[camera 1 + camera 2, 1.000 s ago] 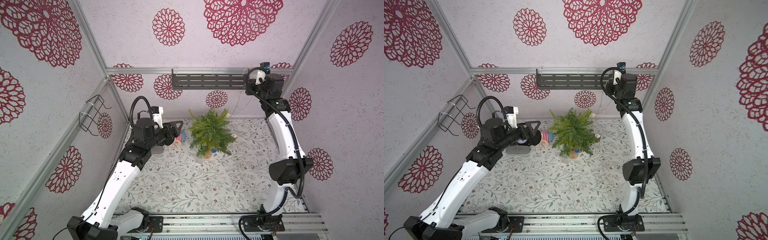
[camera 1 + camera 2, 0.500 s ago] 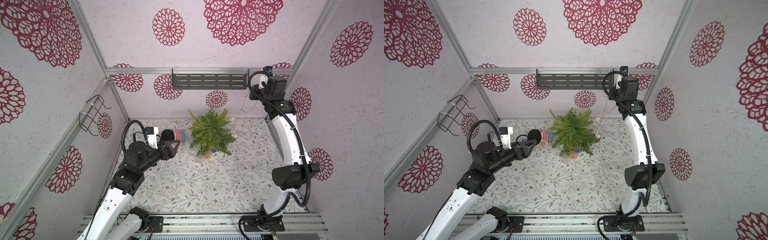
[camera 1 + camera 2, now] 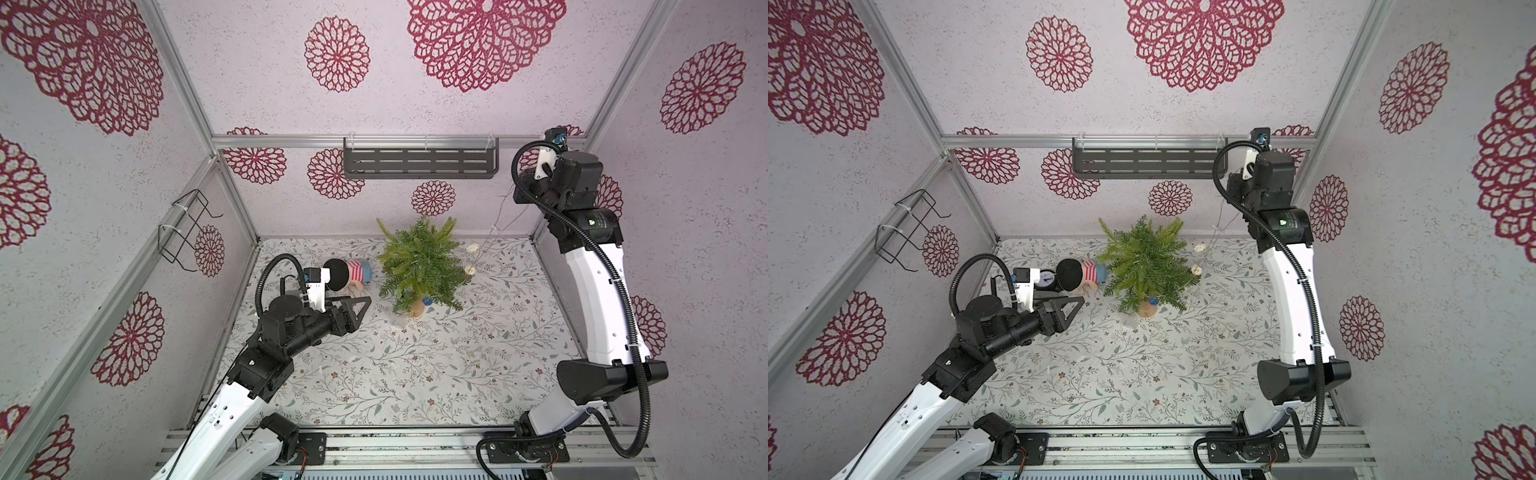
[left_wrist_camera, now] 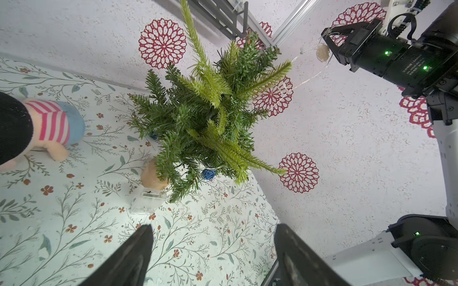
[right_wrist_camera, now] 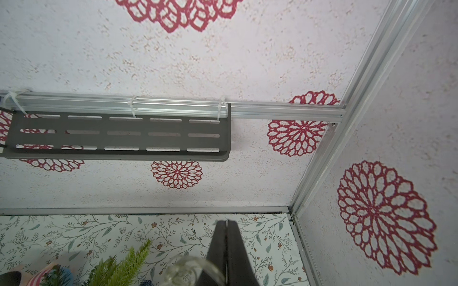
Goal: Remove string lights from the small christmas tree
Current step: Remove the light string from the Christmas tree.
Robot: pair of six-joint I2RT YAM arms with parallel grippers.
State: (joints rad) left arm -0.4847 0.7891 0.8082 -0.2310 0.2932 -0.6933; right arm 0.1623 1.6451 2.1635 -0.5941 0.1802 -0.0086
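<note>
Right gripper (image 4: 325, 34) clenched on string lights (image 3: 471, 269), high beside small christmas tree (image 3: 419, 266) — blue ball (image 4: 207, 174) and clear box (image 4: 146, 200) at tree's base. Left gripper (image 3: 360, 305) released, empty, near tree. Risk: wire snags branches, pull topples tree

— What lay on the floral mat (image 3: 415, 374)?
— A striped-top doll (image 3: 355, 272), lying down.
— And the walls?
— Grey slotted shelf (image 3: 419, 163) at the back, black wire rack (image 3: 183, 230) on one side.
</note>
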